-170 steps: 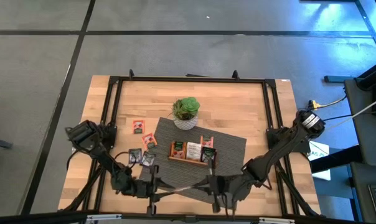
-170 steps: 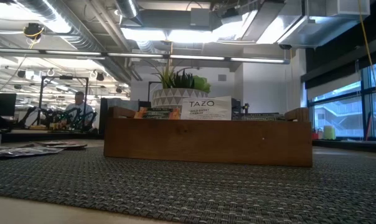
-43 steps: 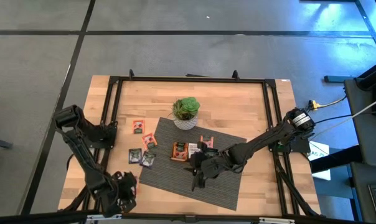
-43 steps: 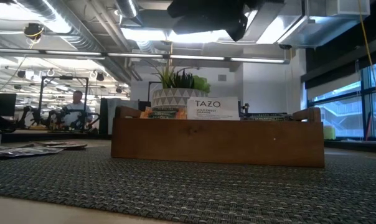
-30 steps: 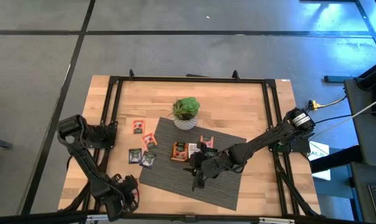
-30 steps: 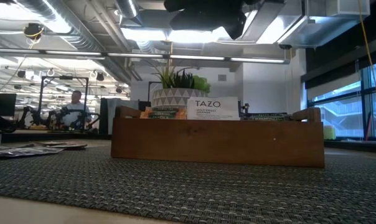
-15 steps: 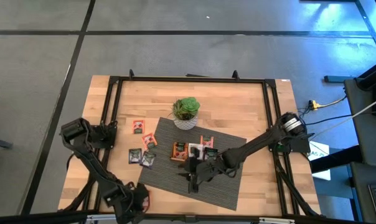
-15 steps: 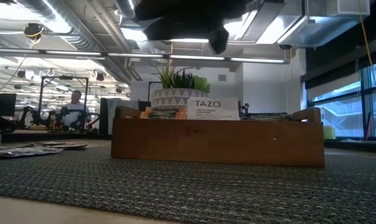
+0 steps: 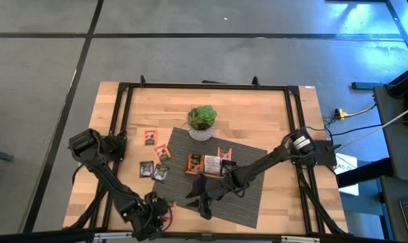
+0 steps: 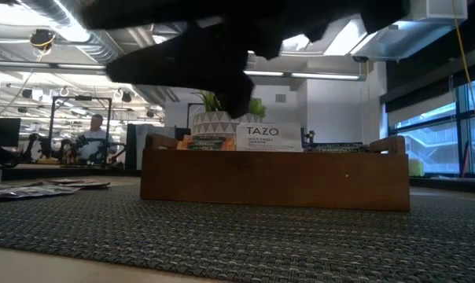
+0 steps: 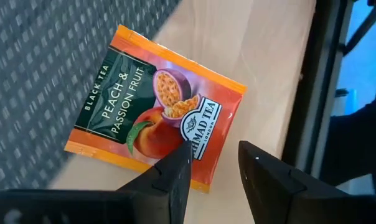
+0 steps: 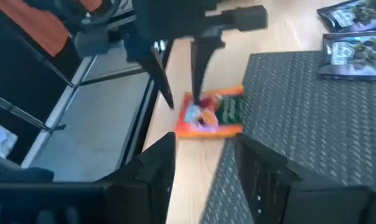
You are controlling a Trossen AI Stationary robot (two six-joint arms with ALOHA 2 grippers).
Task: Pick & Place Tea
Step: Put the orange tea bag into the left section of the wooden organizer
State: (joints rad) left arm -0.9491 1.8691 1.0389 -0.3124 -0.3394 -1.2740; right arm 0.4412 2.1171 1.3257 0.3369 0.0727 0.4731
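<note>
My left gripper [image 11: 211, 163] hangs open above the orange sachet [image 11: 155, 106] at frame centre; I should straddle one edge squarely before closing

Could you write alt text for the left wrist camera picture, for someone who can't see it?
An orange tea sachet printed "Black Tea Peach & Passion Fruit" lies flat on the pale wooden table, one corner over the edge of a grey woven mat. The left hand hovers just above it, dark fingers apart.
</note>
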